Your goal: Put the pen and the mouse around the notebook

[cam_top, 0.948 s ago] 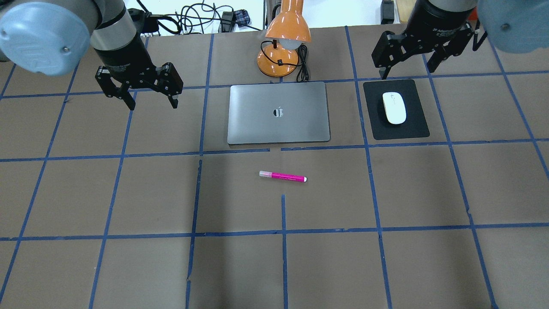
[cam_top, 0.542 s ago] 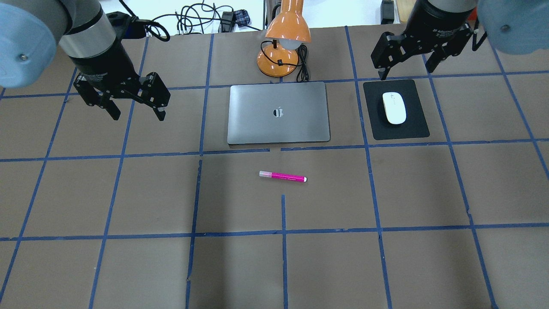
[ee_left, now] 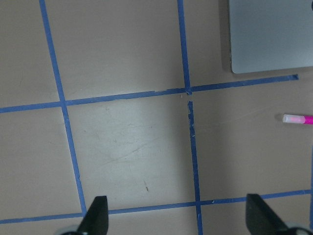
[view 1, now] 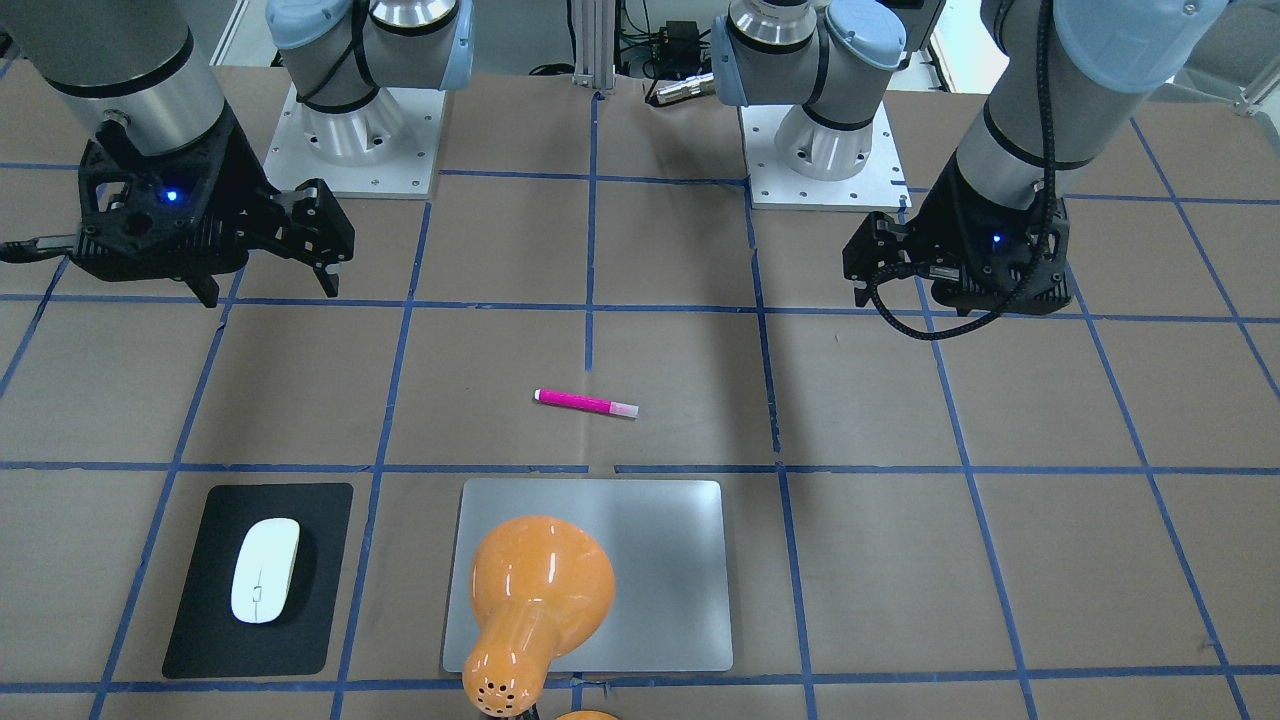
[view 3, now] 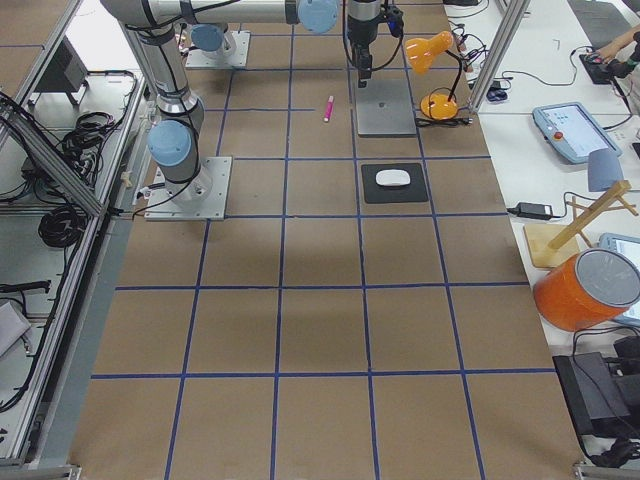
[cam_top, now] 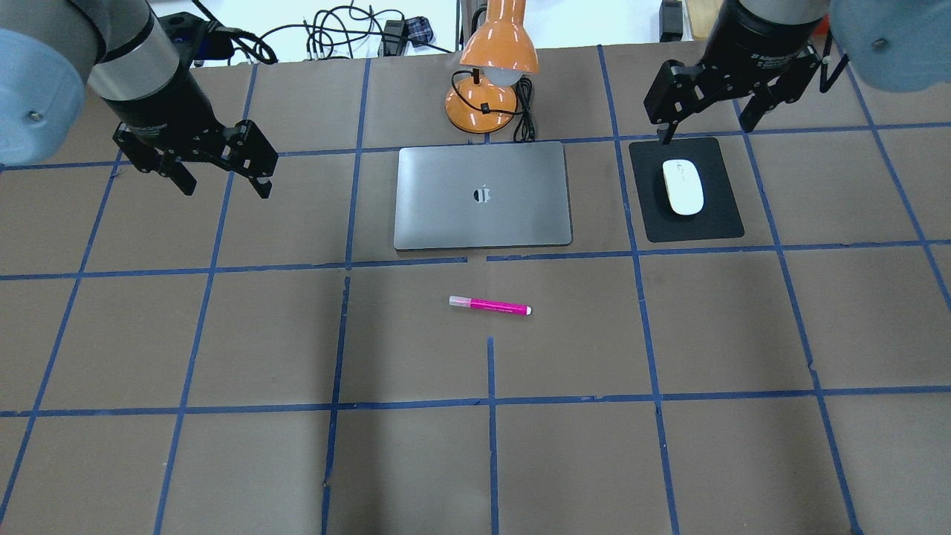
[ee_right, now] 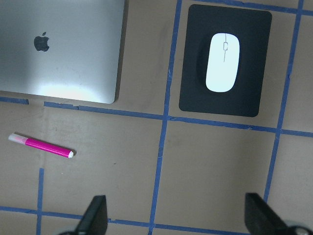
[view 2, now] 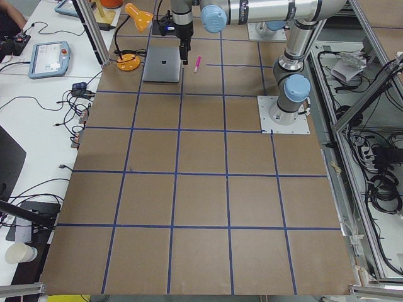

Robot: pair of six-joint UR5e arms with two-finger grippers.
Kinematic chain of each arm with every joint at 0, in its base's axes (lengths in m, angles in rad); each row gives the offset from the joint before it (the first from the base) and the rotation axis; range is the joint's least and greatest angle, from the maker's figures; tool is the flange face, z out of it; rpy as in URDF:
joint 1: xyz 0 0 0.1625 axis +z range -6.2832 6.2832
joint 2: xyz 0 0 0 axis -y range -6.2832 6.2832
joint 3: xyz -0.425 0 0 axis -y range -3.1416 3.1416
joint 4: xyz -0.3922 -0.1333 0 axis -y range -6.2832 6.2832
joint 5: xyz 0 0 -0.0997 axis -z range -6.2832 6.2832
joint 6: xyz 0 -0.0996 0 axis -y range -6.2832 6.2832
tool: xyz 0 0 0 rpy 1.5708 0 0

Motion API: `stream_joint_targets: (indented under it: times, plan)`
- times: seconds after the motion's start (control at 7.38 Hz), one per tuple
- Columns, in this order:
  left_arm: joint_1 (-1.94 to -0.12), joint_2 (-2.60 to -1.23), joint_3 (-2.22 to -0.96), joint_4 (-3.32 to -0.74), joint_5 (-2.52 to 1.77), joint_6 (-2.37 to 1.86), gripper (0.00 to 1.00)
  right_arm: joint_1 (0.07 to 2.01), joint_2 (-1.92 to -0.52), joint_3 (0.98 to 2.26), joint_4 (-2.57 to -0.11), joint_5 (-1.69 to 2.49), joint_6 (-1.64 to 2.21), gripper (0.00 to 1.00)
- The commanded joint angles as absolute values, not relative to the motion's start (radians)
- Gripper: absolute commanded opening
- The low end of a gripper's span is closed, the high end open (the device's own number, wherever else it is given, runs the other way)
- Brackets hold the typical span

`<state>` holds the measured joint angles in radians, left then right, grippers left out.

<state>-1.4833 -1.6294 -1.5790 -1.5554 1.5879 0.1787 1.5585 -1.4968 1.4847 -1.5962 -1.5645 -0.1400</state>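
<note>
The silver-grey notebook (cam_top: 483, 195) lies closed at the table's far middle. A magenta pen (cam_top: 489, 305) lies flat on the table just in front of it, apart from it. To the notebook's right, the white mouse (cam_top: 683, 186) rests on a black mat (cam_top: 713, 223). My left gripper (cam_top: 225, 186) hangs open and empty left of the notebook. The wrist view shows its fingertips (ee_left: 100, 203) spread above bare table, the pen (ee_left: 297, 118) at the right edge. My right gripper (cam_top: 704, 126) hovers open and empty beyond the mat's far edge, and its wrist view shows the mouse (ee_right: 223, 62) and pen (ee_right: 41, 145).
An orange desk lamp (cam_top: 494, 74) with a black cord stands right behind the notebook, its head overhanging the notebook (view 1: 660, 560) in the front-facing view. Cables lie past the table's far edge. Blue tape lines grid the brown table.
My left arm has swung left, away from the notebook, its gripper still open. The right arm, pen, mouse and notebook have barely moved.
</note>
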Motion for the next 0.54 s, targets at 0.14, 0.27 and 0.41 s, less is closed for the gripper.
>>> stream_joint_targets:
  times: [0.14, 0.27, 0.41]
  plan:
    - [-1.493, -1.635, -1.582, -1.551, 1.585, 0.170, 1.00, 1.559, -1.494, 1.488, -1.603, -1.555, -0.141, 1.00]
    - [-1.493, -1.631, -1.582, -1.551, 1.583, 0.170, 1.00, 1.559, -1.494, 1.488, -1.606, -1.554, -0.140, 1.00]
    - [-1.493, -1.632, -1.580, -1.551, 1.579, 0.169, 1.00, 1.559, -1.494, 1.488, -1.605, -1.565, -0.140, 1.00]
